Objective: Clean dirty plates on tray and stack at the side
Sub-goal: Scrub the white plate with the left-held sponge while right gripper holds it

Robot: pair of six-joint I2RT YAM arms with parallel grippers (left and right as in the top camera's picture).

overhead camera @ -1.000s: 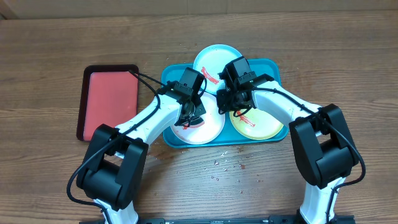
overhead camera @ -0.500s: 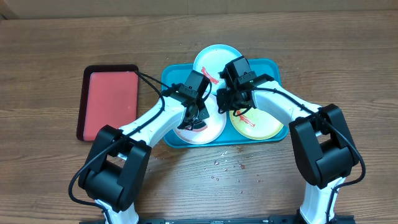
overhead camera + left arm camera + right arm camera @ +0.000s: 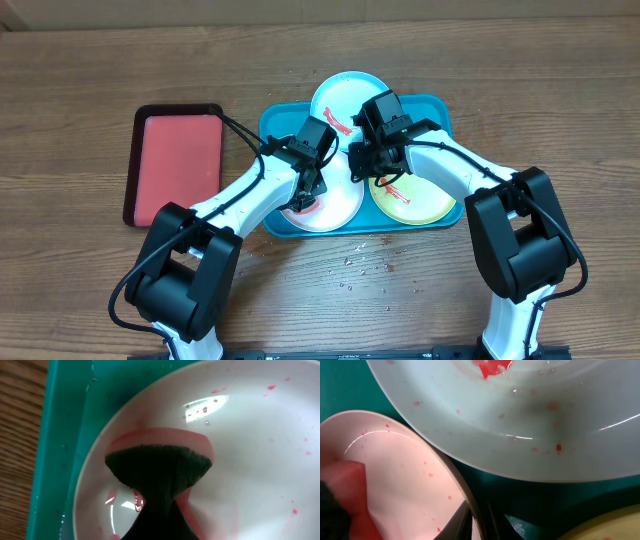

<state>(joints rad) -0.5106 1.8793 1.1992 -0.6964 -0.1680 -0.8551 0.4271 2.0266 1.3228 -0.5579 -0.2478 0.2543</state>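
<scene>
The teal tray [image 3: 272,120] holds three plates: a light blue plate [image 3: 340,98] at the back, a white/pinkish plate [image 3: 335,210] at front left and a yellow-green plate [image 3: 420,205] at front right, all with red smears. My left gripper [image 3: 303,195] is shut on a sponge [image 3: 160,467], dark side and pink layer, pressed on the white plate [image 3: 250,460]. My right gripper [image 3: 358,172] is shut on the white plate's rim [image 3: 470,505], between the light blue plate [image 3: 530,425] and the yellow-green plate [image 3: 620,527].
A smaller dark-rimmed red tray [image 3: 178,160] lies on the wooden table to the left of the teal tray. Small red and wet specks [image 3: 365,265] dot the table in front of the teal tray.
My left gripper has shifted the sponge a little across the white plate, first right, then back toward front left. The right arm has not moved.
</scene>
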